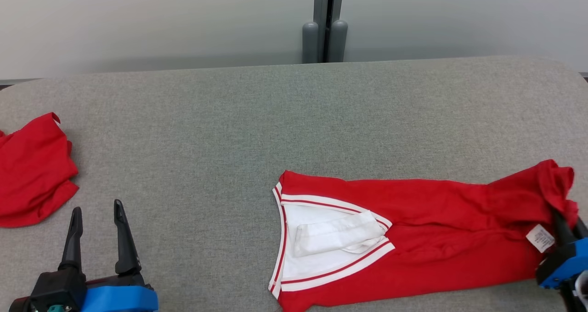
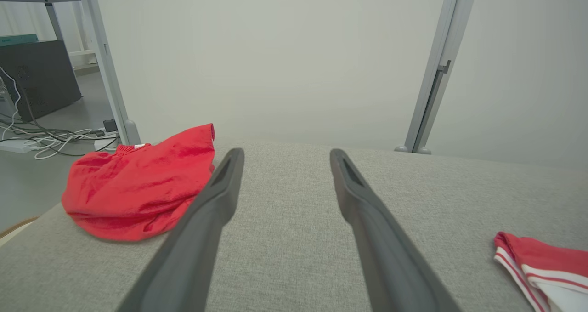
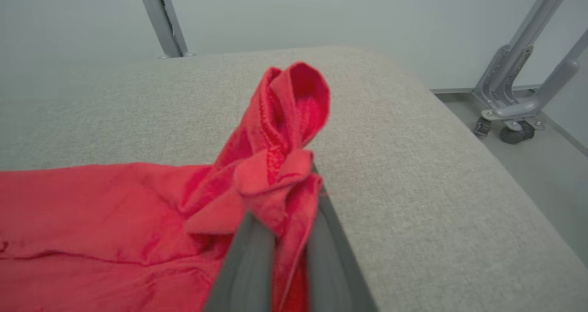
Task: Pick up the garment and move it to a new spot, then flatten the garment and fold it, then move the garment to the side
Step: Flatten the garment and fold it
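The shirt [image 1: 436, 238] end was clamped between right gripper [image 3: 285, 211] jaws; left gripper [image 1: 97, 206] jaws stood wide open, empty.

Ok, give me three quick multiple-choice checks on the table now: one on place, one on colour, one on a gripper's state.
1. Where on the grey table does the crumpled red garment lie? A. centre B. left end C. right end
2. What colour is the neckline trim of the red V-neck jersey? A. blue B. black C. white with red stripes
3. How is the right gripper? A. shut on the jersey's end B. open above the jersey C. open on bare table
1 B: it lies bunched at the head view's left edge. 2 C: white bands with red lines frame the V. 3 A: red cloth is pinched between its closed fingers.
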